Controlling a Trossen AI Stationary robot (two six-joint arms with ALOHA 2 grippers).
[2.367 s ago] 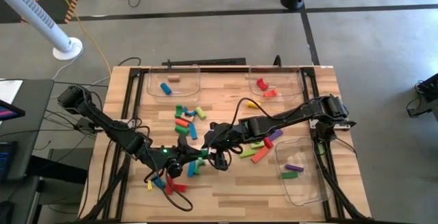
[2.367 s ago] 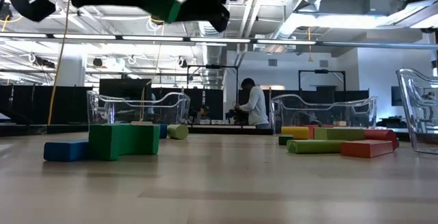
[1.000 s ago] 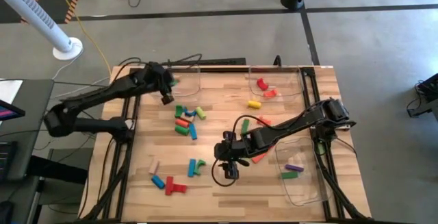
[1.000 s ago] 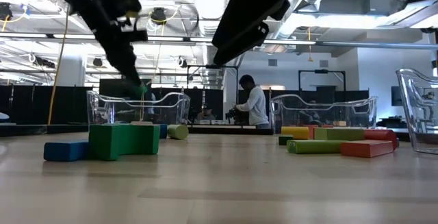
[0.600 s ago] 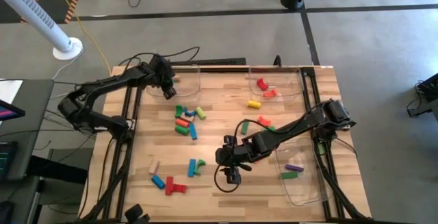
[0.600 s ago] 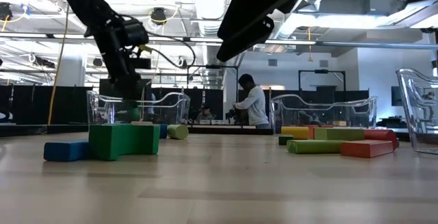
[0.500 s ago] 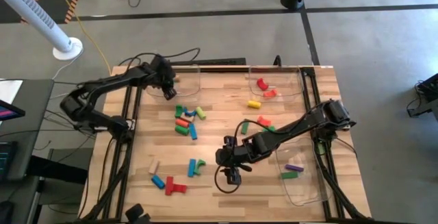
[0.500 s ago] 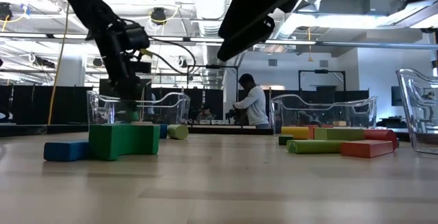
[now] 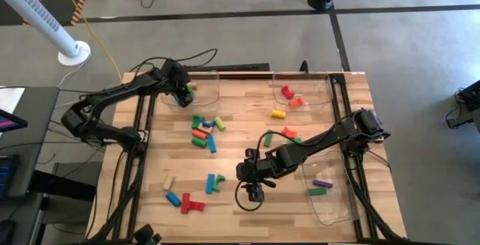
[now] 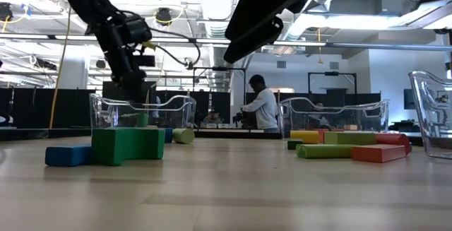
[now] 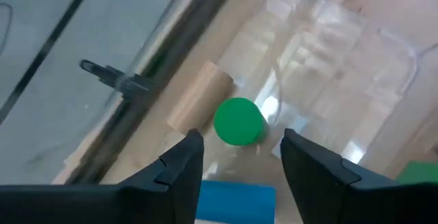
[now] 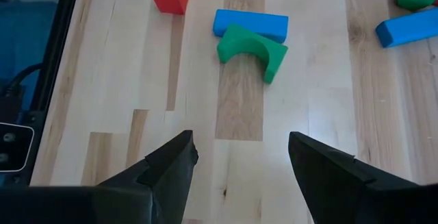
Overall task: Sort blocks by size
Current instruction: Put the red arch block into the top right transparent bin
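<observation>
- Hovering over the far-left tray (image 9: 201, 88), left gripper (image 11: 236, 157) with jaws parted, empty; green cylinder (image 11: 238, 121) below beside one tan cylinder (image 11: 200, 105) and one blue block (image 11: 236, 198) — could roll against them.
- Waiting mid-table, right gripper (image 12: 237, 157) spread wide, empty, over bare table to the right of a green arch (image 12: 251, 45) touching a blue bar (image 12: 250, 23); risks nudging both together.
- Counting three trays.
</observation>
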